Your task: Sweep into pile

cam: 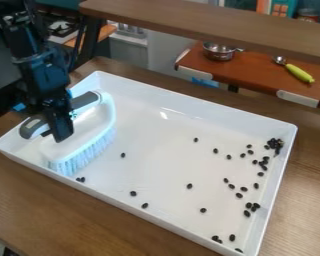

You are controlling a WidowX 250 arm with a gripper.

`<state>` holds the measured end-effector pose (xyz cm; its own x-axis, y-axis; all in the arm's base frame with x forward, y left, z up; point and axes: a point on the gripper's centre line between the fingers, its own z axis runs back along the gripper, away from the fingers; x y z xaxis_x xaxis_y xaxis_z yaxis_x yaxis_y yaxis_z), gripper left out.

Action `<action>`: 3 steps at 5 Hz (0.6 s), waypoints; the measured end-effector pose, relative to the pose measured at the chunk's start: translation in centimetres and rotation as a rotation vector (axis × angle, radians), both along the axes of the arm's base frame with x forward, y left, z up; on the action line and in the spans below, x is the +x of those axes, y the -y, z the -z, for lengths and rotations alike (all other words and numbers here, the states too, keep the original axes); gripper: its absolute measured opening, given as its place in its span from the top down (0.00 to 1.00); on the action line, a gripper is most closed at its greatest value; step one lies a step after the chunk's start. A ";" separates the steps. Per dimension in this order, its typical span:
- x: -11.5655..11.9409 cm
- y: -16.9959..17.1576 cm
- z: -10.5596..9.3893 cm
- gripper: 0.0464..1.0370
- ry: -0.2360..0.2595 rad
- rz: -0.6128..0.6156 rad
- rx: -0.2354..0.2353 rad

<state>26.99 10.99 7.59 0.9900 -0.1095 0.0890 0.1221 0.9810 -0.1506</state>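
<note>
While the gripper (57,131) clasps the brush (90,123) mid-handle, a sound hold, the bristles (86,154) look soft. Light beans (275,144) should roll easily.

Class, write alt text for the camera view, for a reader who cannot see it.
The end effector of a black robot arm holds a white brush by its grey handle, at the left of a white tray on a wooden table. Small dark bean-like pieces lie scattered in the tray, most toward its right side.
</note>
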 end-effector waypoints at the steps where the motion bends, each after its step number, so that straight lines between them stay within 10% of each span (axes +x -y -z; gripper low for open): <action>1: -0.2 1.5 0.5 0.55 -0.006 0.004 0.002; 3: 0.6 5.0 0.8 0.55 0.024 -0.017 0.005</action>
<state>27.57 5.99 6.81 0.9892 -0.0936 0.1125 0.1093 0.9837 -0.1426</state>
